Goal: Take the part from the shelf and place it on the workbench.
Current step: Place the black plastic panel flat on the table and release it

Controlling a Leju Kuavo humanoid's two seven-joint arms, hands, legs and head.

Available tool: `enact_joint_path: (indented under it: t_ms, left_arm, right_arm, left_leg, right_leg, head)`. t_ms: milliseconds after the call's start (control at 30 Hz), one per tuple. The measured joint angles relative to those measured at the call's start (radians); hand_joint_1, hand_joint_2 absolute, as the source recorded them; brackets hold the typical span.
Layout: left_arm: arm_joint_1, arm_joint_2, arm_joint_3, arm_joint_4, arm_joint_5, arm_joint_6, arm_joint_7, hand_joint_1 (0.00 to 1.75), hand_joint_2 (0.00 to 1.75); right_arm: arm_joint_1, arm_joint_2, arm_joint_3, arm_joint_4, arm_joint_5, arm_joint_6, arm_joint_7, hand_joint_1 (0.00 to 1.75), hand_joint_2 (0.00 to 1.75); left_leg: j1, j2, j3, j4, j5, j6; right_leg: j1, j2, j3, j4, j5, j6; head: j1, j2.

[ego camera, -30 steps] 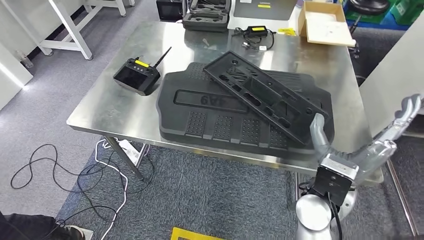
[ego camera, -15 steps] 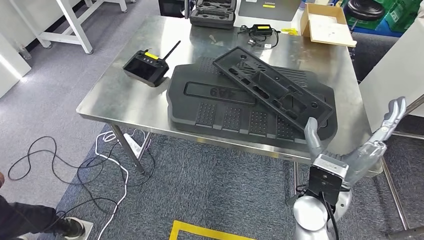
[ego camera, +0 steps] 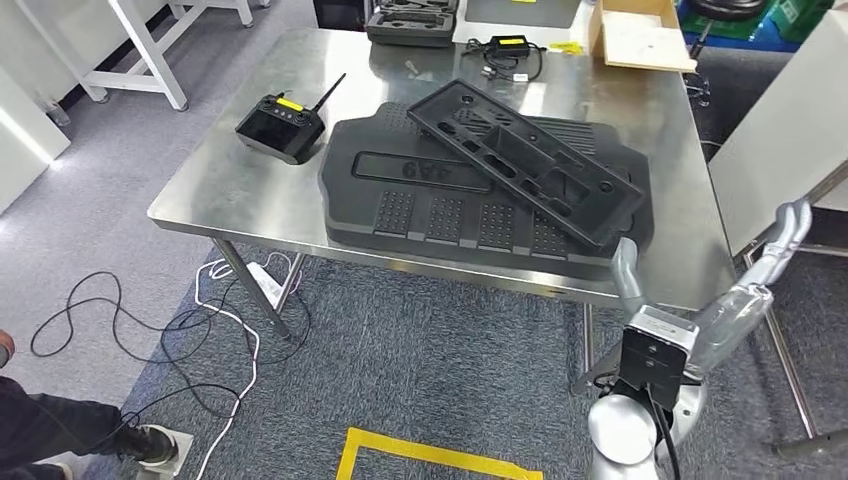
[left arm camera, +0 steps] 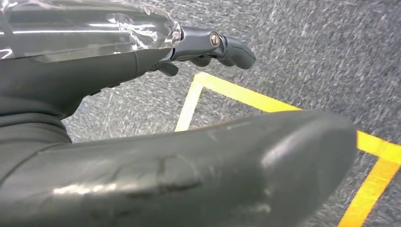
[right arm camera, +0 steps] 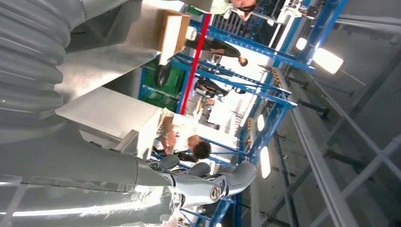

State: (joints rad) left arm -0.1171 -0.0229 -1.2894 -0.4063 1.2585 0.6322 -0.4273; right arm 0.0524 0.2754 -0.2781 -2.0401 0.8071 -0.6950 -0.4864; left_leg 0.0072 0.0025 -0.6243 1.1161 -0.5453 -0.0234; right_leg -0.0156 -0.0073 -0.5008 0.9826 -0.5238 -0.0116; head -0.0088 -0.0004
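A boxy black remote [ego camera: 281, 127] with a thin antenna sits on the brushed-steel workbench [ego camera: 245, 190]. Beside it lies a broad ribbed black mat [ego camera: 440, 205], and the long, slotted black plastic part [ego camera: 524, 160] rests diagonally across it. The right hand [ego camera: 715, 290] points upward by the bench edge, fingers spread, holding nothing. The left hand [left arm camera: 142, 118] hangs over grey carpet, empty.

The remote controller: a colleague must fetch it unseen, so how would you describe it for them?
On the steel table, look at the bare area beside the big black mat, away from the right hand. The controller is a small black box there. Its yellow label and raised antenna set it apart from the flat black parts.
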Motion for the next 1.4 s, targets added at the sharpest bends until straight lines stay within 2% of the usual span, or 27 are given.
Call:
enact_joint_path:
  t_ms: [67, 100, 133, 167, 200, 267, 300, 400, 467, 500, 567, 600, 733, 767, 867, 900, 967, 1000, 1033, 1100, 1133, 1167, 1200, 1233, 1300, 1333, 1400]
  left_arm:
    - [0.000, 0.000, 0.000, 0.000, 0.000, 0.000, 0.000, 0.00, 0.00]
    - [0.001, 0.000, 0.000, 0.000, 0.000, 0.000, 0.000, 0.00, 0.00]
    - [0.001, 0.000, 0.000, 0.000, 0.000, 0.000, 0.001, 0.00, 0.00]
    - [0.001, 0.000, 0.000, 0.000, 0.001, 0.000, 0.001, 0.00, 0.00]
    - [0.000, 0.000, 0.000, 0.000, 0.003, 0.000, 0.001, 0.00, 0.00]
    - [-0.001, 0.000, 0.000, 0.000, 0.006, 0.001, 0.001, 0.00, 0.00]
    - [-0.001, 0.000, 0.000, 0.000, 0.008, 0.002, 0.001, 0.00, 0.00]
    - [0.001, 0.000, 0.000, 0.000, 0.009, 0.002, 0.001, 0.00, 0.00]
    - [-0.001, 0.000, 0.000, 0.000, 0.009, 0.002, 0.001, 0.00, 0.00]
    - [-0.002, 0.000, 0.000, 0.000, 0.009, 0.002, 0.000, 0.00, 0.00]
    - [-0.002, 0.000, 0.000, 0.000, 0.009, 0.003, 0.001, 0.00, 0.00]
    - [-0.002, 0.000, 0.000, 0.000, 0.009, 0.003, 0.001, 0.00, 0.00]
    - [-0.001, 0.000, 0.000, 0.000, 0.009, 0.003, 0.001, 0.00, 0.00]
    - [-0.001, 0.000, 0.000, 0.000, 0.009, 0.004, 0.001, 0.00, 0.00]
    - [-0.002, -0.001, 0.000, 0.000, 0.009, 0.012, 0.001, 0.00, 0.00]
    - [-0.002, -0.002, 0.000, 0.000, 0.008, 0.014, 0.001, 0.00, 0.00]
    - [-0.002, -0.003, 0.000, 0.000, 0.007, 0.015, 0.001, 0.00, 0.00]
    - [-0.002, -0.003, 0.000, 0.000, 0.006, 0.016, 0.001, 0.00, 0.00]
    - [-0.002, -0.003, 0.000, 0.000, 0.006, 0.016, 0.001, 0.00, 0.00]
    - [-0.001, -0.003, 0.000, 0.000, 0.005, 0.017, 0.001, 0.00, 0.00]
    - [-0.001, -0.003, -0.001, 0.000, 0.005, 0.017, 0.002, 0.00, 0.00]
    - [-0.001, -0.003, -0.001, 0.000, 0.004, 0.017, 0.003, 0.00, 0.00]
    - [-0.001, -0.003, -0.001, 0.000, 0.004, 0.017, 0.004, 0.00, 0.00]
    - [-0.001, -0.003, -0.001, 0.000, 0.004, 0.017, 0.004, 0.00, 0.00]
    - [-0.002, -0.003, -0.001, 0.000, 0.003, 0.017, 0.006, 0.00, 0.00]
    - [-0.003, -0.003, -0.001, 0.000, 0.003, 0.017, 0.007, 0.00, 0.00]
    - [-0.003, -0.003, -0.001, 0.000, 0.003, 0.017, 0.008, 0.00, 0.00]
  right_arm:
    - [0.002, 0.000, 0.000, 0.000, 0.000, 0.000, 0.005, 0.00, 1.75]
    - [0.004, 0.000, 0.000, 0.000, 0.001, 0.000, 0.007, 0.00, 1.75]
    - [0.005, 0.000, 0.000, 0.000, 0.001, 0.000, 0.008, 0.00, 1.75]
    - [0.005, 0.000, 0.000, 0.000, 0.002, 0.000, 0.009, 0.00, 1.75]
    - [0.006, 0.000, 0.000, 0.000, 0.003, 0.000, 0.009, 0.00, 1.75]
    - [0.006, 0.000, 0.000, 0.000, 0.006, 0.000, 0.009, 0.00, 1.75]
    - [0.005, 0.000, 0.000, 0.000, 0.008, 0.000, 0.008, 0.00, 1.75]
    - [0.005, 0.000, 0.000, 0.000, 0.011, 0.000, 0.006, 0.00, 1.75]
    - [0.005, 0.000, 0.000, 0.000, 0.012, 0.000, 0.006, 0.00, 1.75]
    - [0.005, 0.000, 0.000, 0.000, 0.012, 0.000, 0.007, 0.00, 1.75]
    - [0.005, 0.000, 0.000, 0.000, 0.012, 0.000, 0.007, 0.00, 1.75]
    - [0.005, 0.000, 0.000, 0.000, 0.012, 0.000, 0.007, 0.00, 1.75]
    - [0.005, 0.000, 0.000, 0.000, 0.011, 0.000, 0.007, 0.00, 1.75]
    - [0.005, 0.000, -0.001, 0.000, 0.010, 0.000, 0.007, 0.00, 1.75]
    - [0.006, -0.001, -0.001, 0.000, 0.000, -0.001, 0.011, 0.00, 1.75]
    - [0.008, -0.001, -0.002, 0.000, -0.002, -0.001, 0.014, 0.00, 1.75]
    - [0.011, 0.000, -0.003, -0.001, -0.002, -0.001, 0.020, 0.00, 1.75]
    - [0.013, 0.000, -0.004, -0.002, -0.002, -0.001, 0.023, 0.00, 1.75]
    - [0.014, 0.000, -0.005, -0.003, -0.001, -0.001, 0.028, 0.00, 1.75]
    - [0.017, 0.001, -0.007, -0.005, 0.000, -0.001, 0.035, 0.00, 1.75]
    - [0.018, 0.001, -0.008, -0.006, 0.001, -0.001, 0.038, 0.00, 1.75]
    - [0.019, 0.001, -0.009, -0.006, 0.002, -0.001, 0.041, 0.00, 1.75]
    - [0.019, 0.001, -0.010, -0.006, 0.003, -0.001, 0.043, 0.00, 1.75]
    - [0.019, 0.001, -0.011, -0.006, 0.005, -0.001, 0.045, 0.00, 1.75]
    - [0.018, 0.001, -0.012, -0.006, 0.008, -0.001, 0.052, 0.00, 1.75]
    - [0.018, 0.000, -0.012, -0.006, 0.011, -0.001, 0.057, 0.00, 1.75]
    - [0.017, 0.000, -0.012, -0.007, 0.016, -0.001, 0.068, 0.00, 1.75]
  left_leg:
    - [0.003, 0.000, -0.041, 0.124, -0.074, -0.009]
    - [0.005, 0.000, -0.050, 0.168, -0.090, -0.012]
    - [0.006, 0.000, -0.041, 0.174, -0.084, -0.014]
    - [0.007, 0.000, -0.013, 0.142, -0.062, -0.015]
    - [0.009, 0.000, 0.030, 0.076, -0.033, -0.014]
    - [0.009, -0.001, 0.105, -0.052, 0.000, -0.009]
    - [0.008, -0.002, 0.120, -0.087, 0.004, -0.004]
    - [0.005, -0.002, 0.111, -0.102, 0.010, 0.016]
    - [0.008, 0.001, 0.101, -0.108, 0.023, 0.035]
    - [0.009, 0.003, 0.093, -0.110, 0.030, 0.043]
    - [0.006, 0.005, 0.077, -0.110, 0.042, 0.050]
    - [0.005, 0.005, 0.072, -0.109, 0.045, 0.051]
    - [0.003, 0.006, 0.063, -0.108, 0.050, 0.051]
    - [0.002, 0.006, 0.056, -0.106, 0.055, 0.050]
    - [-0.002, 0.006, 0.030, -0.095, 0.077, 0.032]
    - [-0.003, 0.006, 0.026, -0.093, 0.084, 0.023]
    - [-0.002, 0.005, 0.022, -0.088, 0.083, 0.011]
    - [-0.001, 0.004, 0.014, -0.069, 0.065, 0.006]
    - [0.000, 0.003, -0.001, -0.028, 0.032, 0.002]
    - [0.003, 0.003, -0.044, 0.097, -0.053, -0.006]
    - [0.004, 0.003, -0.059, 0.153, -0.082, -0.009]
    - [0.004, 0.003, -0.060, 0.181, -0.093, -0.010]
    - [0.005, 0.003, -0.042, 0.170, -0.085, -0.011]
    - [0.007, 0.003, -0.004, 0.121, -0.063, -0.010]
    - [0.008, 0.002, 0.081, -0.018, -0.020, -0.005]
    - [0.008, 0.002, 0.105, -0.065, -0.009, -0.001]
    - [0.004, 0.001, 0.109, -0.090, -0.004, 0.011]
  right_leg:
    - [0.001, -0.002, -0.018, 0.004, 0.009, -0.005]
    - [0.001, -0.003, -0.026, 0.008, 0.013, -0.005]
    - [0.001, -0.003, -0.035, 0.012, 0.016, -0.004]
    - [0.000, -0.003, -0.043, 0.018, 0.018, -0.003]
    - [-0.001, -0.003, -0.049, 0.025, 0.019, -0.002]
    - [0.001, -0.002, -0.061, 0.037, 0.021, 0.005]
    - [0.002, -0.002, -0.065, 0.041, 0.024, 0.010]
    - [0.002, 0.000, -0.074, 0.045, 0.032, 0.031]
    - [0.000, 0.001, -0.089, 0.076, 0.002, 0.040]
    - [-0.001, 0.002, -0.107, 0.122, -0.035, 0.043]
    - [-0.001, 0.003, -0.149, 0.234, -0.108, 0.048]
    - [-0.002, 0.003, -0.163, 0.272, -0.129, 0.050]
    - [-0.002, 0.003, -0.169, 0.305, -0.141, 0.050]
    - [-0.001, 0.003, -0.151, 0.291, -0.129, 0.049]
    - [0.008, 0.005, -0.011, 0.066, -0.046, 0.031]
    - [0.011, 0.006, 0.015, 0.013, -0.030, 0.024]
    - [0.008, 0.006, 0.007, 0.010, -0.017, 0.014]
    - [0.006, 0.005, 0.003, 0.007, -0.009, 0.008]
    - [0.003, 0.003, -0.004, 0.005, -0.001, 0.002]
    - [0.003, 0.000, -0.023, 0.009, 0.012, -0.005]
    - [0.004, -0.001, -0.034, 0.013, 0.017, -0.006]
    - [0.004, -0.001, -0.044, 0.018, 0.021, -0.005]
    - [0.004, -0.001, -0.054, 0.023, 0.024, -0.004]
    - [0.003, -0.001, -0.063, 0.030, 0.026, -0.002]
    - [0.005, 0.000, -0.076, 0.044, 0.028, 0.003]
    - [0.006, 0.000, -0.081, 0.050, 0.030, 0.007]
    - [0.009, 0.000, -0.089, 0.056, 0.036, 0.020]
  head:
    - [-0.007, 0.000]
    - [-0.007, 0.000]
    - [-0.008, 0.000]
    - [-0.008, 0.000]
    - [-0.008, 0.000]
    - [-0.008, 0.000]
    - [-0.008, 0.000]
    - [-0.008, 0.000]
    - [-0.005, 0.000]
    - [-0.003, 0.000]
    - [0.002, 0.000]
    - [0.002, 0.000]
    - [0.002, 0.000]
    - [0.002, 0.000]
    - [0.004, 0.000]
    - [0.004, 0.000]
    - [0.004, 0.000]
    - [0.003, 0.000]
    - [0.001, 0.000]
    - [-0.005, 0.000]
    - [-0.005, 0.000]
    - [-0.006, 0.000]
    - [-0.006, 0.000]
    - [-0.006, 0.000]
    - [-0.006, 0.000]
    - [-0.005, 0.000]
    - [-0.004, 0.000]
